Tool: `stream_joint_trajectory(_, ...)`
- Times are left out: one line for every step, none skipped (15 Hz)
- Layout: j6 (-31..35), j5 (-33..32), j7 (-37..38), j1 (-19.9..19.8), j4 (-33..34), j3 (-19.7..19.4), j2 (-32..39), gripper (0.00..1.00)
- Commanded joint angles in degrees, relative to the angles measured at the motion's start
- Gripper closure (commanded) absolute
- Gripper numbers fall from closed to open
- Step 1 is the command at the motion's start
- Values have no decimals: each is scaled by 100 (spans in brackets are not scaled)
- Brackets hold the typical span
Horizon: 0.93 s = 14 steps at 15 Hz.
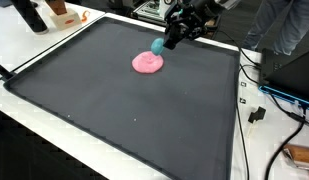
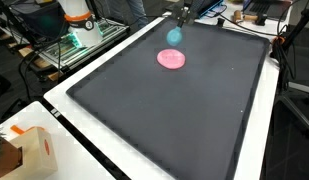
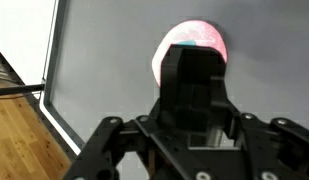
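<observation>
The gripper [image 1: 166, 42] is hanging well above the pink disc [image 1: 147, 63], at that disc's far edge, and its fingers are pinching in on a small teal object [image 1: 157, 46], which is sitting at their tips and is not resting on the disc. The exact gap between the fingers is staying hidden behind the dark gripper body in all 3 pictures. In both exterior views the pink disc is lying flat on the black mat [image 1: 114, 110], and an exterior view is showing the teal object [image 2: 175, 37] hanging directly over the disc [image 2: 172, 59] with the gripper [image 2: 177, 28] coming down on it from above. The wrist view is offering far less: the gripper's housing is filling the middle, and only a teal sliver [image 3: 191, 40] is peeking out past it, ringed by the pink disc [image 3: 220, 45]. Only the exterior views are showing the cardboard box [image 2: 29, 150], well apart from the disc, off the mat.
</observation>
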Motion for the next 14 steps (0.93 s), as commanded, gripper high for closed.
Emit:
stream_joint_trajectory(562, 871, -708, -353, -257, -165, -551, 71)
stream_joint_trajectory(797, 1173, -984, -489, -332, -226, -691, 71)
stream_joint_trajectory(965, 1437, -1178, -586, -379, -301, -791, 71)
stream_joint_trajectory(1217, 1750, -1447, -722, -472, -380, -915, 71)
stream_joint_trajectory(1415, 2082, -1723, -845, -547, -445, -1010, 71)
stream_joint_trajectory(1633, 2412, -2005, -975, -650, -522, -1109, 71)
stream_joint_trajectory(1803, 2763, -2325, -1090, -731, -586, -1187, 71)
stream_joint_trajectory(1962, 3123, -2648, -1213, -827, -658, -1255, 71)
stream_joint_trajectory(2086, 3562, -3034, -1343, -921, -725, -1311, 71)
stream_joint_trajectory(2174, 3980, -3389, -1460, -1007, -794, -1349, 71)
stream_joint_trajectory(2226, 4345, -3706, -1554, -1084, -861, -1381, 71)
stream_joint_trajectory(2295, 4742, -4075, -1661, -1171, -926, -1417, 71)
stream_joint_trajectory(2326, 5067, -4356, -1742, -1238, -987, -1439, 71)
stream_joint_trajectory(2356, 5440, -4698, -1832, -1327, -1047, -1477, 71)
